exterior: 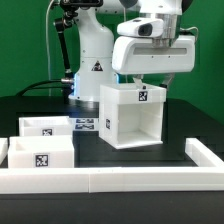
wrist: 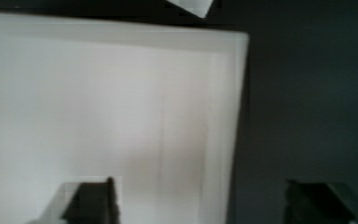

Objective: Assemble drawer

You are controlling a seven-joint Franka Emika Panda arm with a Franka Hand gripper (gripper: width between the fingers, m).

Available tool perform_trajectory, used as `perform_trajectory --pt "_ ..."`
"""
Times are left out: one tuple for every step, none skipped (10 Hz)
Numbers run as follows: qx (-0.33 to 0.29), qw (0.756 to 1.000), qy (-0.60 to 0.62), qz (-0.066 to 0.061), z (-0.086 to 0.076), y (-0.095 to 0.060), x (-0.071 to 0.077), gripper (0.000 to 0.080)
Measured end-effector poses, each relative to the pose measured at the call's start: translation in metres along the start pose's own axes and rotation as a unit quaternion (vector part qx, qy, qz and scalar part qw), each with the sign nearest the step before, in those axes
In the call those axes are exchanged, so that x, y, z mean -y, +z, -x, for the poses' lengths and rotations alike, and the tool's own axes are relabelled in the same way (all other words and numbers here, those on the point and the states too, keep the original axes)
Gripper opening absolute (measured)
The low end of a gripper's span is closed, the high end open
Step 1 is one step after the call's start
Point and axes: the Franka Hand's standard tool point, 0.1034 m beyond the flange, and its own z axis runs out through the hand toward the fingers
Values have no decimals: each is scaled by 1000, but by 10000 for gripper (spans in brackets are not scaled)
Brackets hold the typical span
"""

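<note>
gripper [wrist: 202,203] is above the drawer case [exterior: 130,115] at table centre, fingers apart, one case wall edge between them. two small drawers [exterior: 40,157] lie at 8 o'clock from the case.

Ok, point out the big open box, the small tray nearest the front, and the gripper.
big open box [exterior: 117,118], exterior view, on its side wall.
front small tray [exterior: 40,158], exterior view, on its front wall, at the tag.
gripper [wrist: 202,203], wrist view, midway between its two dark fingers.
</note>
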Motion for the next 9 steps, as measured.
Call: perform_trajectory --pt "0 1000 0 0 0 0 0 428" --pt "0 1000 0 0 0 0 0 245" --pt "0 1000 0 0 0 0 0 109" --pt "0 1000 0 0 0 0 0 109" --pt "0 1000 0 0 0 0 0 37" --pt "0 1000 0 0 0 0 0 37" --pt "0 1000 0 0 0 0 0 37" --pt "0 1000 0 0 0 0 0 37" --pt "0 1000 0 0 0 0 0 37"
